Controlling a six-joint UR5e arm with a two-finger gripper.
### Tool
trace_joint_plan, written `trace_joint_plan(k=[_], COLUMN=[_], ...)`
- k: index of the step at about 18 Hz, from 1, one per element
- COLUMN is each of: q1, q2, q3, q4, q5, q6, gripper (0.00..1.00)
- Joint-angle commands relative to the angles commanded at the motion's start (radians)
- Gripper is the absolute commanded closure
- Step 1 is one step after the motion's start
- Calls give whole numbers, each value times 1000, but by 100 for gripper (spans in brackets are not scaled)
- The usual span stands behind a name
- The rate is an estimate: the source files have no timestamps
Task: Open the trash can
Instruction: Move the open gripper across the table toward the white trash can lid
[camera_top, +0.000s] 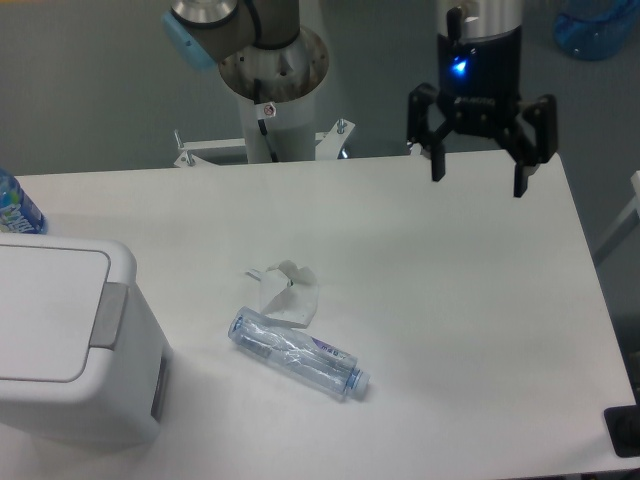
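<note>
White trash can (70, 340) sits shut at the counter's (470, 300) near-left corner, well apart from my empty, spread-fingered hand (479, 178), so crossing low could knock the crushed bottle (298, 353) or miss the grey button strip (109, 315).

Trash can (62, 340) at lower left, lid closed — gripper (478, 178) at upper right, jaws apart, holding nothing.

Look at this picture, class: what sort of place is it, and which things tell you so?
Probably a robotics lab or test cell. A robot arm's gripper hangs open over a plain white table, where a trash can, a crushed plastic bottle and crumpled paper are laid out.
</note>
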Motion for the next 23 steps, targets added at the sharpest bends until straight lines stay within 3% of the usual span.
trace_joint_plan(k=[9, 14, 23], q1=[-189, -296, -407], q2=[-63, -90, -147], q3=[-3, -2, 14], q4=[173, 184, 187], q5=[5, 0, -3], q6=[-348, -555, -824], gripper=[0, 0, 0])
